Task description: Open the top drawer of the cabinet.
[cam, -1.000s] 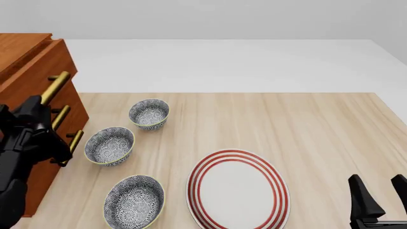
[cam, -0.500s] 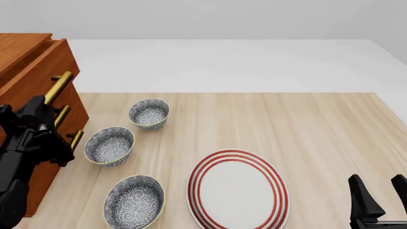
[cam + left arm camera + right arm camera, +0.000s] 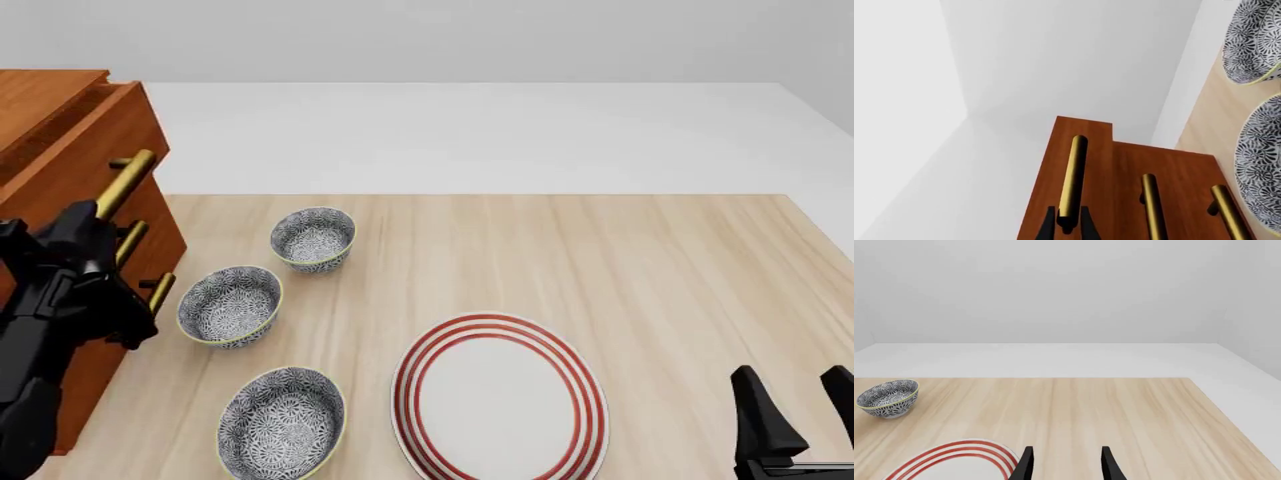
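The reddish-brown cabinet (image 3: pixel 54 110) stands at the table's left edge. Its top drawer (image 3: pixel 104 130) juts out a little past the two lower drawer fronts. My left gripper (image 3: pixel 91 228) is shut on the lower end of the top drawer's brass bar handle (image 3: pixel 123 185). The left wrist view shows that handle (image 3: pixel 1073 175) running up the top drawer (image 3: pixel 1097 165), with my left gripper (image 3: pixel 1067 227) and its black fingers (image 3: pixel 1049 226) on either side of the bar. My right gripper (image 3: pixel 797 410) (image 3: pixel 1066 465) hovers open at the near right, holding nothing.
Three patterned bowls (image 3: pixel 314 238) (image 3: pixel 231 305) (image 3: pixel 282 410) sit just right of the cabinet. A red-ringed white plate (image 3: pixel 501 395) lies in the near middle. The two lower brass handles (image 3: pixel 1152 210) (image 3: pixel 1227 210) show beside the gripped one.
The top drawer has slid slightly further out of the cabinet, with my left gripper moving along with its handle. The right arm has stayed still.
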{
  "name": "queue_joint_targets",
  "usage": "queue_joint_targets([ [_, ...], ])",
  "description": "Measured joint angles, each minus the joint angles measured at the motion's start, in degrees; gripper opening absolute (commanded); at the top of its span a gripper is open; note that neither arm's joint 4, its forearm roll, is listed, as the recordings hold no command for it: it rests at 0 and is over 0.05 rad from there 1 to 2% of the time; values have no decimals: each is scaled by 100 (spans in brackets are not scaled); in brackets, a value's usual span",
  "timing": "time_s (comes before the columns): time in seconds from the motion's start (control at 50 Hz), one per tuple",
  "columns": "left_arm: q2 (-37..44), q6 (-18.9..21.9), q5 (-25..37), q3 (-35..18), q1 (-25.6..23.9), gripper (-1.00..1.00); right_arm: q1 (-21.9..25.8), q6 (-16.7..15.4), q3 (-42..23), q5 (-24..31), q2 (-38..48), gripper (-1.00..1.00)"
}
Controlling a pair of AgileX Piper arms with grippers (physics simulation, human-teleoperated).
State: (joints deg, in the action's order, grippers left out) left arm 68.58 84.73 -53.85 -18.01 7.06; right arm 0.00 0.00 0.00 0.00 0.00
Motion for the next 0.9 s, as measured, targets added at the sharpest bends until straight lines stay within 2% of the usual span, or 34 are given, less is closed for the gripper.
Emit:
queue_joint_targets([
  [0.9, -65, -24, 104, -10, -67, -100, 0, 0, 0, 0, 0, 100],
])
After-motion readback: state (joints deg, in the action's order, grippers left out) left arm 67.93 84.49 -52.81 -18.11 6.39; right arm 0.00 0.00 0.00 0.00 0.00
